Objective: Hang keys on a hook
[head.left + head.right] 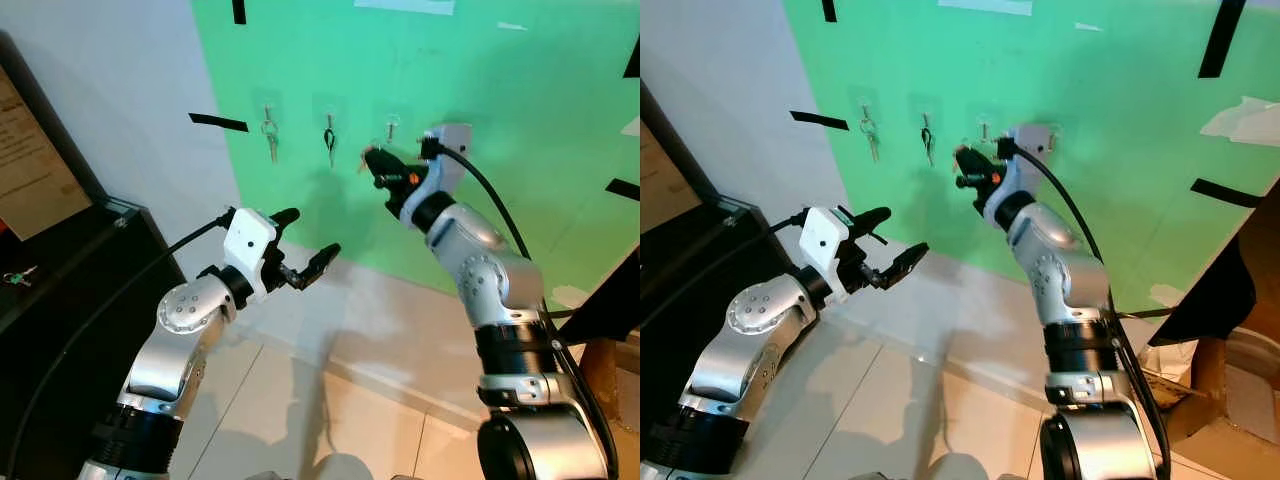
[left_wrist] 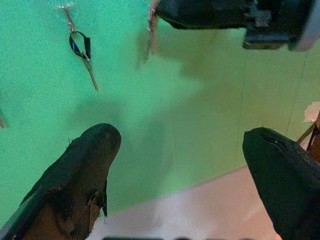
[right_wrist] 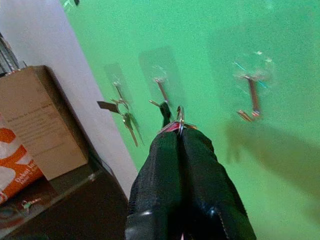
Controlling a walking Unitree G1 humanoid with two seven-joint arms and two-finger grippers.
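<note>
Two hooks [image 1: 268,108] on the green wall [image 1: 520,90] are already holding keys. My right gripper [image 3: 179,131] is pinching the key ring [image 3: 180,114] just left of the free hook [image 3: 251,95]; my left gripper [image 1: 305,245] is hanging spread, low.

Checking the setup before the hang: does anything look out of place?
Nothing stands out. Two key sets hang straight on their hooks, the third hook is bare, and the right gripper grips a key ring.
</note>
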